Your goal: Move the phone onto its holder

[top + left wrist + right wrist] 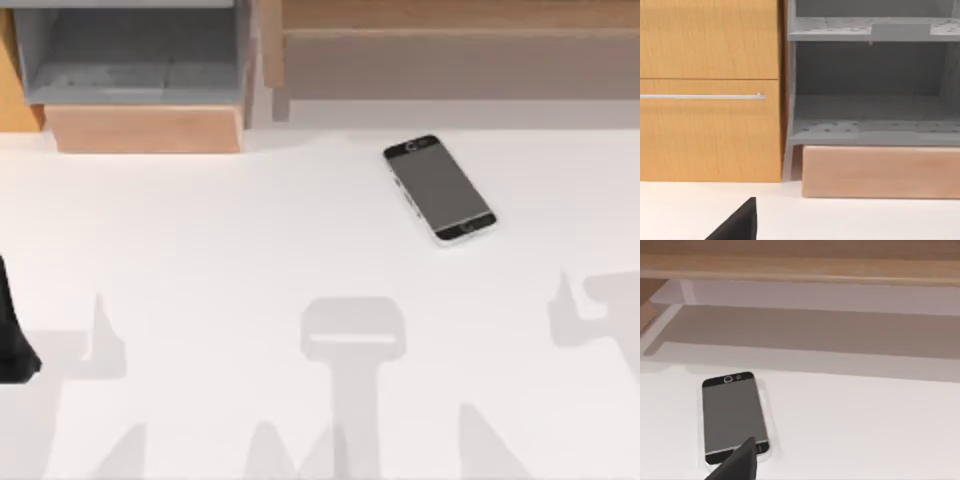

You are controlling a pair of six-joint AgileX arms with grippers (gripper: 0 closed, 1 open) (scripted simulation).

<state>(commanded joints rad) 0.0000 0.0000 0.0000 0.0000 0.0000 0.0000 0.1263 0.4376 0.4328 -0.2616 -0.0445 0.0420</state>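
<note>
The phone lies flat on the white table, right of centre and near the back, screen up and turned at an angle. The right wrist view has the phone close by, with a black part of my right gripper overlapping its near end in the picture; I cannot tell whether they touch. At the table's left edge, a dark piece of my left arm stands far from the phone. A black part of my left gripper hangs over bare table. The holder is out of view.
A grey open shelf unit on a light wooden base stands at the back left, beside an orange wooden cabinet with a bar handle. A low wooden bench runs along the back right. Grey shadows lie across the front.
</note>
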